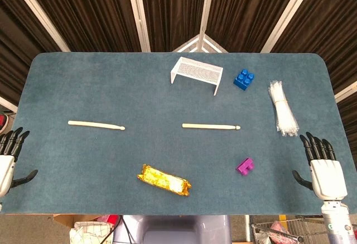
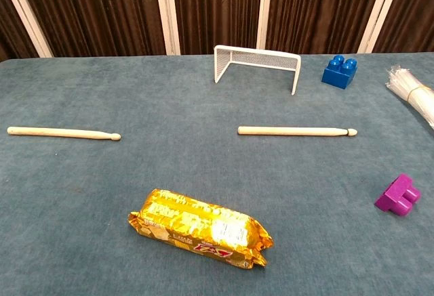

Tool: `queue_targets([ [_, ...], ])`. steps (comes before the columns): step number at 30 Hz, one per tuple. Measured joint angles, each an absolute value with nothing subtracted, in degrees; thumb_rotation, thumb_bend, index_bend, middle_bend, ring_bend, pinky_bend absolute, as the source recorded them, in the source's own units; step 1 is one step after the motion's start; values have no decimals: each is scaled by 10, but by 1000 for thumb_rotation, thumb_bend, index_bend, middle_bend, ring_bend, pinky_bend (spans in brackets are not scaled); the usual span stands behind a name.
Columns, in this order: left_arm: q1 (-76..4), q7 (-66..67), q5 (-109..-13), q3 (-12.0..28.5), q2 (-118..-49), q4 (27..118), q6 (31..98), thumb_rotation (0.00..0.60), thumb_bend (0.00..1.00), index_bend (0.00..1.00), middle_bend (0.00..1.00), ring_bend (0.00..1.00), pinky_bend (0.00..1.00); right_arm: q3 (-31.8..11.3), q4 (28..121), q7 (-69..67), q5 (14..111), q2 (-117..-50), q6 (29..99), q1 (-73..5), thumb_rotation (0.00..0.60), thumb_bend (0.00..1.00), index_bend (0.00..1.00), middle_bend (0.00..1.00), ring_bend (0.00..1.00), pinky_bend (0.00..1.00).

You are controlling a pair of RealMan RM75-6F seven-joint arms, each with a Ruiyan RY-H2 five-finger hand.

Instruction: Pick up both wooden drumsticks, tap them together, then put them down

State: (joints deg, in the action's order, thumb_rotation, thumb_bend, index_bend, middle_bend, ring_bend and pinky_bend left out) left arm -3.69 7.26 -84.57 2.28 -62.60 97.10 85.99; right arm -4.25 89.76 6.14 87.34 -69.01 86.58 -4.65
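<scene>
Fingers (image 1: 315, 143) spread, well apart from both drumsticks (image 1: 211, 126).

Head view: high above near edge of bench (image 1: 83, 82), looking steeply down – whole blue top in frame, curtain wall across upper frame, left hand (image 1: 8, 154) at lower left edge, right hand (image 1: 323, 168) at lower right.
Chest view: lower, closer, shallow angle toward far curtain – bench fills most of frame, no hands.
Shared: both drumsticks, gold snack pack, white mesh rack, blue block, purple block.
</scene>
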Motion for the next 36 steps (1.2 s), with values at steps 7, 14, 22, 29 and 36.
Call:
queue_targets([
  [7,-39,84,-842,22,-630,973,854,600,272,0,0,0,20,-44,901,56,868,-684,860,-47,600,254,28,64,104,86],
  [14,-39,82,-847,24,-631,975,860,600,272,0,0,0,20,-44,906,57,865,-683,855,-50,600,253,28,64,104,86],
  [22,-42,80,-838,28,-632,973,853,600,272,0,0,0,20,-39,907,58,867,-683,854,-48,600,254,28,64,104,86],
  [29,-42,87,-844,26,-634,976,858,600,272,0,0,0,20,-40,906,54,869,-682,857,-48,600,254,28,64,103,86],
  [36,-41,89,-852,24,-635,980,863,600,272,0,0,0,20,-39,912,54,877,-684,856,-52,600,254,28,64,103,87],
])
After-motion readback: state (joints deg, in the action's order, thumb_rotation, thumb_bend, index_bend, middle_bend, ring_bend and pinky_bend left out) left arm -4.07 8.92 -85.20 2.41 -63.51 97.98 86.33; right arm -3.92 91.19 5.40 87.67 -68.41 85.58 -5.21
